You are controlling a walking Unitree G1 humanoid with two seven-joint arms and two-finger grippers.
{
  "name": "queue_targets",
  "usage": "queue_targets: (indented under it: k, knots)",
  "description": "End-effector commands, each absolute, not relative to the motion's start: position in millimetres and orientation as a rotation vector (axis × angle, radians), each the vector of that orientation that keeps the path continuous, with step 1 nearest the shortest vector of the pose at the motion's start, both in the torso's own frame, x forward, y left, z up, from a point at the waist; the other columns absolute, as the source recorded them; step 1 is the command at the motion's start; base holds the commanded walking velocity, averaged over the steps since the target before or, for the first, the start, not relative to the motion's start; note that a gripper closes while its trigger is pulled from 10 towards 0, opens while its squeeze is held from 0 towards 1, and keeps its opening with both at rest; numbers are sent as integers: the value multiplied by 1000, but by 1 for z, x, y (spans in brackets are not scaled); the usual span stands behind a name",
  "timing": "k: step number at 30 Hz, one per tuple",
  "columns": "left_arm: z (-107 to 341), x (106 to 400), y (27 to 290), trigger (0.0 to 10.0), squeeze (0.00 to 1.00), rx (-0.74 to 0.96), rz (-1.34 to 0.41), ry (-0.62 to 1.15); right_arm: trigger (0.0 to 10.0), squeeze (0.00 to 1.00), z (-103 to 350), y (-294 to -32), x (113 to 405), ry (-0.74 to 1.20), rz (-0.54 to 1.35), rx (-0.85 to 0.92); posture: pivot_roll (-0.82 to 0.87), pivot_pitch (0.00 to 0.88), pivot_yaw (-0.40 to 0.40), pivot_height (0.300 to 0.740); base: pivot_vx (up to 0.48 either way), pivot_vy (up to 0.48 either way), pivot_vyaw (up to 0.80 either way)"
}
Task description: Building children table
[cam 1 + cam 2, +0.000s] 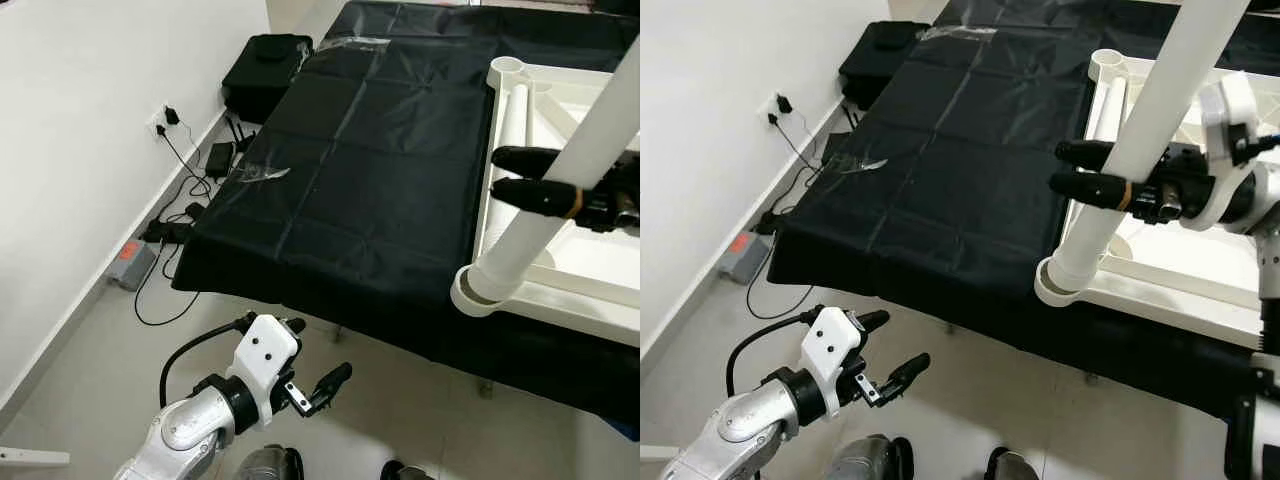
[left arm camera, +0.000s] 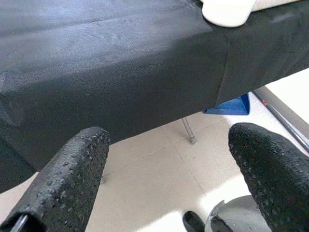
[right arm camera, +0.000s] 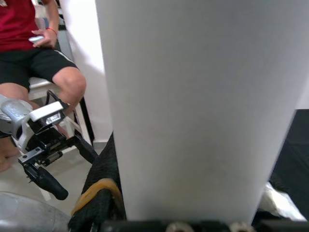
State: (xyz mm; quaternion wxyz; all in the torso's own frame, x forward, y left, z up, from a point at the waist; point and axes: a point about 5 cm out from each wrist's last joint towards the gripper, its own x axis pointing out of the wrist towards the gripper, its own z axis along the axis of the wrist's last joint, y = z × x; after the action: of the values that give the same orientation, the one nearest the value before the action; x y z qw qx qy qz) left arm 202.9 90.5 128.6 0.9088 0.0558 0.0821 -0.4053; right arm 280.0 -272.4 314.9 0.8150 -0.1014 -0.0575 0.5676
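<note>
Black cloth covers the table (image 1: 350,180) in front of me, with a white wall and a tangle of chargers and cables (image 1: 185,190) on the floor along its left side. At the table's right end lies the upturned white children's tabletop (image 1: 590,270), partly cut off by the frame edge. My right gripper (image 1: 1080,170) has its fingers clamped on a white table leg (image 1: 1150,130), which slants up out of the picture; its foot sits in the round corner socket (image 1: 1065,285) nearest me, though I can't make out how deep it is seated. My left gripper (image 1: 885,350) is held about level with the table top, short of the table edge, fingers apart on nothing. A seated person (image 3: 34,53) shows in the right wrist view, partly cut off by the frame edge.
</note>
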Motion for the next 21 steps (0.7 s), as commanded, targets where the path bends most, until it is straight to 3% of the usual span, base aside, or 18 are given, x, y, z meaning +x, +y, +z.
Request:
queue_targets:
  k: [1, 14, 21]
  knots:
    - [123, 201, 92, 10000, 0, 130, -844, 194, 0, 0, 298, -265, 281, -55, 1242, -169, 199, 164, 75, 740, 0, 0, 0]
    - [124, 201, 91, 10000, 0, 138, -854, 180, 0, 0, 278, -256, 282, 2, 1236, -148, 200, 182, 67, 740, 0, 0, 0]
    - [125, 199, 91, 10000, 0, 136, -851, 176, 0, 0, 289, -257, 290, -24, 1207, -171, 205, 211, 60, 740, 0, 0, 0]
